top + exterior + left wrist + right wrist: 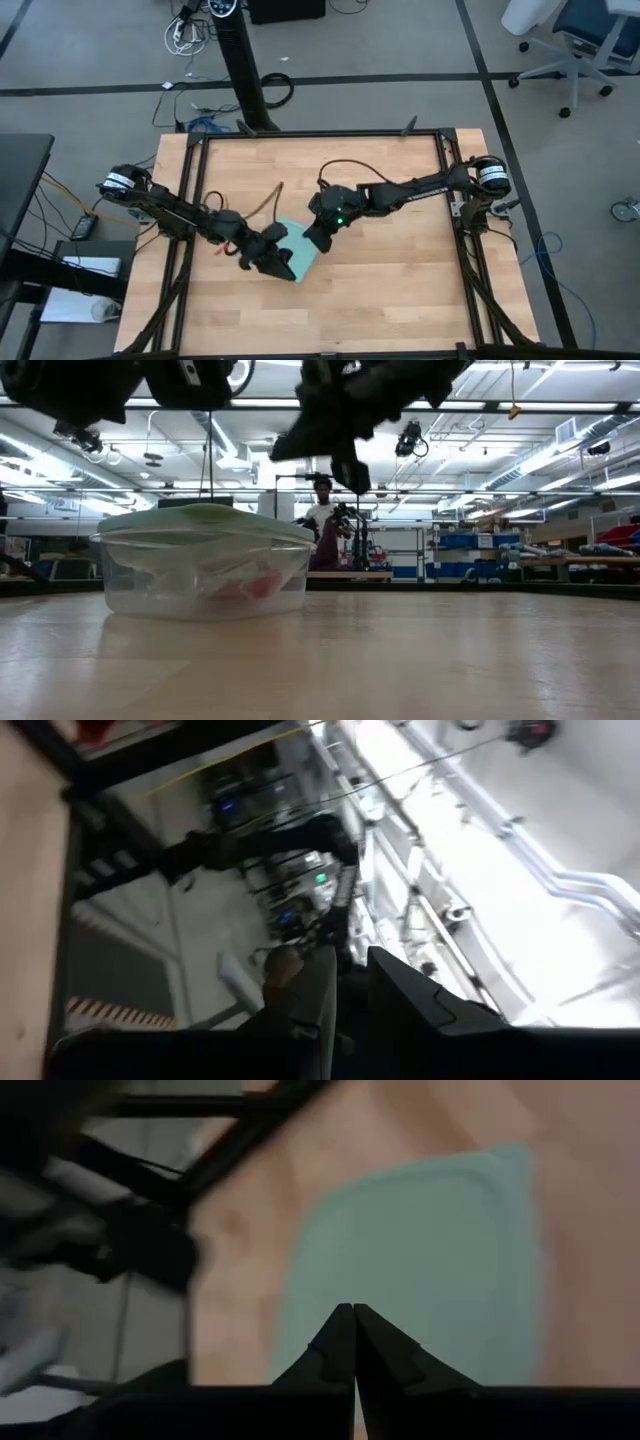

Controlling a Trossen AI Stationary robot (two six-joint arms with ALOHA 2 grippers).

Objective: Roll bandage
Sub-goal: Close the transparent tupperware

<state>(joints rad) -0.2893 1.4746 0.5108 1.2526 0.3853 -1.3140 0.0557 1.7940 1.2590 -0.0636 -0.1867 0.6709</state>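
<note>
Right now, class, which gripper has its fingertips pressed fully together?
The right gripper, above the light-blue container lid: its fingers meet, while the left gripper shows a gap.

The tabletop [400,270] is pale, smooth wood with a soft sheen, and the container [205,575] is cloudy, translucent plastic under a matt light-green plastic lid [430,1250].

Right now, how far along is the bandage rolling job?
Looks nearly finished: something red, probably the bandage, sits inside the clear container, and its light lid is on. In hand: nothing visible. The right pincer is shut and empty just above the lid; the left pincer is in the air well above the container, grip unclear. Left: confirm the lid is seated and pull both arms back.
</note>
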